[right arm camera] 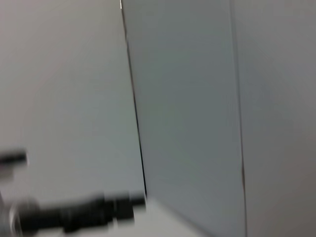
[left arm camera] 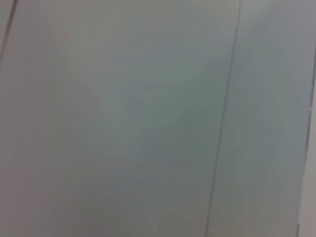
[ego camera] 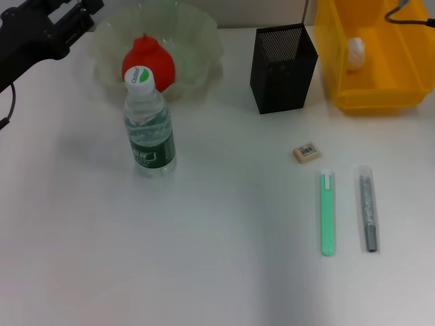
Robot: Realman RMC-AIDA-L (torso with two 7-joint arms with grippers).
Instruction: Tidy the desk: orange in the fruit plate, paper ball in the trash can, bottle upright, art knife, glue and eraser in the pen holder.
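Near the bottle (ego camera: 149, 129): orange (ego camera: 148, 60) in bowl (ego camera: 197, 41) behind; left gripper (ego camera: 58, 24) beyond, grip unclear.

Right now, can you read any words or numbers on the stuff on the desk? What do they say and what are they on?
None can be read.
Bottle cap: a green leaf mark with tiny print, too small to read.
Bottle's dark green label: white print, too blurred to read.
Eraser: a small dark printed label, too small to read.
Green knife, glue, pen holder, trash can: no writing shows.
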